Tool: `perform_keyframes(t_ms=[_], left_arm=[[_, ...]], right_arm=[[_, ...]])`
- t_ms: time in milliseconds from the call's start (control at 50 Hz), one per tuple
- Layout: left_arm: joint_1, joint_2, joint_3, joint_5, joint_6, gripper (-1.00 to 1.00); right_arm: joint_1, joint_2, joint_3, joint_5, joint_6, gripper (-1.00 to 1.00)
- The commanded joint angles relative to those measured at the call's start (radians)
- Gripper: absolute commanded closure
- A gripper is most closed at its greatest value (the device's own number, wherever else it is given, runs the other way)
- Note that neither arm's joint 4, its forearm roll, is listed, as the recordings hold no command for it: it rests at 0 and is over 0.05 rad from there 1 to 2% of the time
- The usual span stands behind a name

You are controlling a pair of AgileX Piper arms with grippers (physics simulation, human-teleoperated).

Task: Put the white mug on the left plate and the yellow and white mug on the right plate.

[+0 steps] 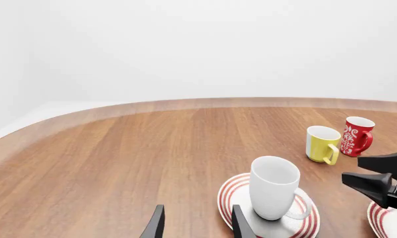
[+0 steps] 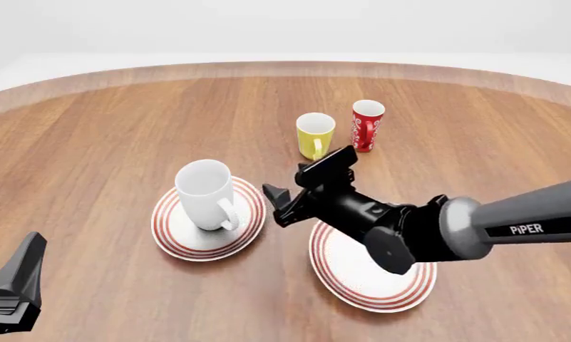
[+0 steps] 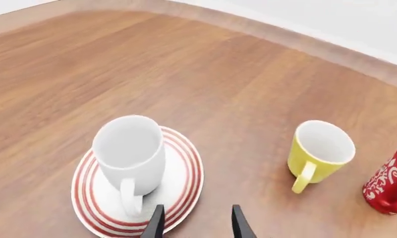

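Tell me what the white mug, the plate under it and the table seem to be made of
The white mug looks like glazed ceramic: plain white, smooth, softly shaded. The left plate beneath it looks the same, white with thin red rim rings. The table looks like wood or wood veneer: brown streaky grain, satin finish. These are simulator renders, so only the look can be judged.

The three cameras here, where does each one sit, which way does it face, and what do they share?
Front view: above and behind the arms, facing forward and down; shows the right gripper and left gripper.
Left wrist view: behind the left gripper, facing the white mug.
Right wrist view: behind the right gripper, facing the white mug.
Shared: white mug on the left plate.
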Motion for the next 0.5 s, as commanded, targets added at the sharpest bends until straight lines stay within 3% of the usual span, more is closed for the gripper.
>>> perform_keyframes(t_ms=[20,260,500], left_arm=[[0.000,0.000,0.000,0.000,0.000,-1.00],[0.000,0.000,0.000,0.000,0.000,-1.00],[0.000,0.000,0.000,0.000,0.000,-1.00]], right_arm=[[-0.051,-0.053,-0.007,0.057,-0.012,-1.00],[-0.129,-0.104,-0.030,0.127,0.014,-1.00],[-0.198,-0.115,-0.050,0.152,0.005,-1.00]])
